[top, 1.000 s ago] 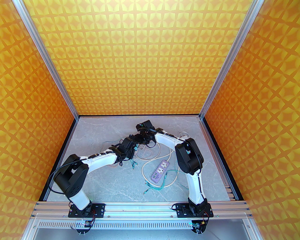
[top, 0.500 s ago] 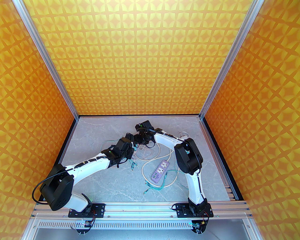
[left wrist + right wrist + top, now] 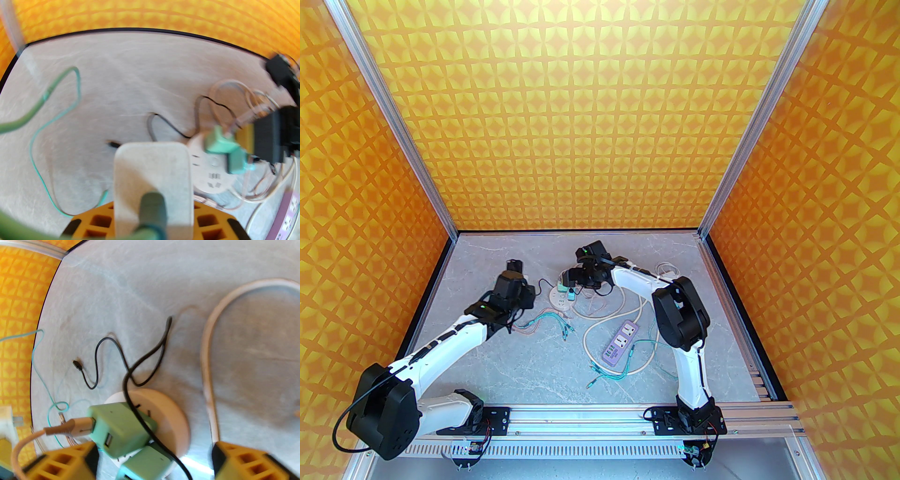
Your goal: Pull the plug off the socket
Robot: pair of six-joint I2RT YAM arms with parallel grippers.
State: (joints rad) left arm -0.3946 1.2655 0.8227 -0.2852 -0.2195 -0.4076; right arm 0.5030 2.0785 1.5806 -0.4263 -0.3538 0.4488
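A white plug [image 3: 152, 173] with a green cable on its back sits between the orange fingers of my left gripper [image 3: 152, 222], which is shut on it. The plug is clear of the round white socket [image 3: 211, 178], off to its left, and its prongs show at the edge of the right wrist view [image 3: 16, 420]. In the top view my left gripper [image 3: 513, 272] hangs left of the socket [image 3: 562, 300]. Two green adapters [image 3: 117, 425] remain plugged into the socket [image 3: 168, 411]. My right gripper [image 3: 154, 465] stands open over the socket, one finger on each side.
A purple power strip [image 3: 620, 343] lies on the grey table [image 3: 511, 365] right of centre, with its white cord [image 3: 208, 361] looping back. Teal cables [image 3: 553, 321] and a thin black cable [image 3: 131, 361] are strewn around the socket. Orange walls close in three sides.
My left arm has swung left and away from the round socket, taking the white plug with it. The right gripper has opened over the socket.
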